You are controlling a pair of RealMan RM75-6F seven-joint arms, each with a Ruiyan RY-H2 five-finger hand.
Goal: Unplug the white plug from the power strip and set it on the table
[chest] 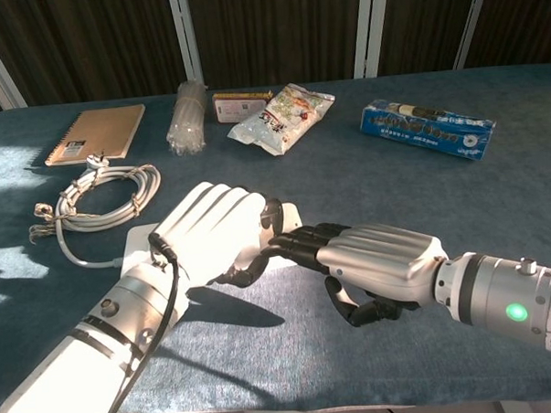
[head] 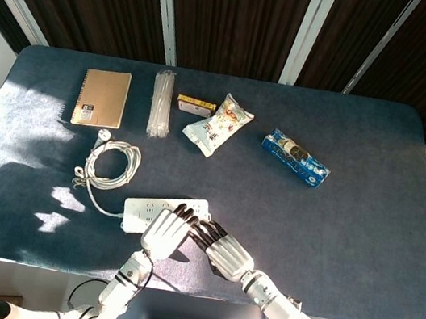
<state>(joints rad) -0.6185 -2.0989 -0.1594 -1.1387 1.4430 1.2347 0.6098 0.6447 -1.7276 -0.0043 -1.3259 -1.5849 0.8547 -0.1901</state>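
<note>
No text is readable. The notebook (head: 101,97) has a small dark label, and the blue packet (head: 295,158) and snack bag (head: 217,123) have print, but all too small.

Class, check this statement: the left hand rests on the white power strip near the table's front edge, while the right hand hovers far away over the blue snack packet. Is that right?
Not quite. The left hand does rest on the white power strip, but the right hand is not over the blue snack packet. It lies right beside the left hand, fingertips reaching the strip's end. The chest view shows it.
</note>
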